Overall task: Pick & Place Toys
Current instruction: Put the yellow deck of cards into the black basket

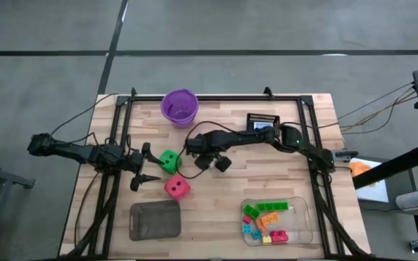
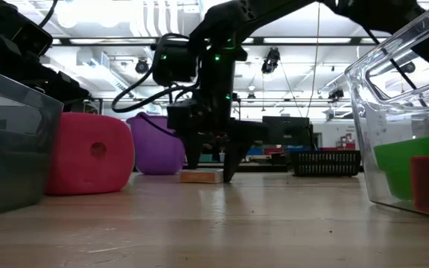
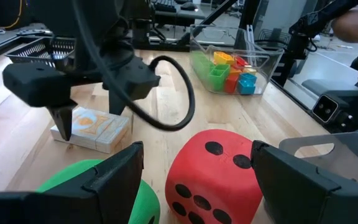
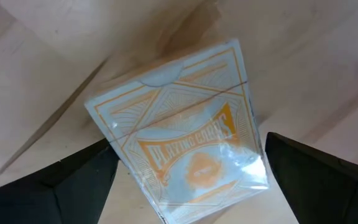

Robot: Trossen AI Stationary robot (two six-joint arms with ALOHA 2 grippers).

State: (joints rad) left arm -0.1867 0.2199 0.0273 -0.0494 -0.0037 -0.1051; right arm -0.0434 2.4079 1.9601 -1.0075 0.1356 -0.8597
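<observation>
- My right gripper (image 2: 211,177) stands with fingers wide, one either side of the pack of playing cards (image 4: 185,140) – not yet gripped, flat on the surface (image 1: 216,196).
- My left gripper (image 3: 197,180) waits, fingers open and empty, by the green die (image 1: 169,160) and red die (image 1: 177,188).
- Done, I judge: the bricks (image 1: 265,220) already lie in the clear tray (image 1: 305,225). Left: both dice and the cards.
- From above, my right arm hides the pack – the grey tray (image 1: 154,220) looks empty, though I cannot be sure.

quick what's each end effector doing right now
Left end effector: open, empty, by the red die.
Right end effector: open, straddling the card box, not gripping.
</observation>
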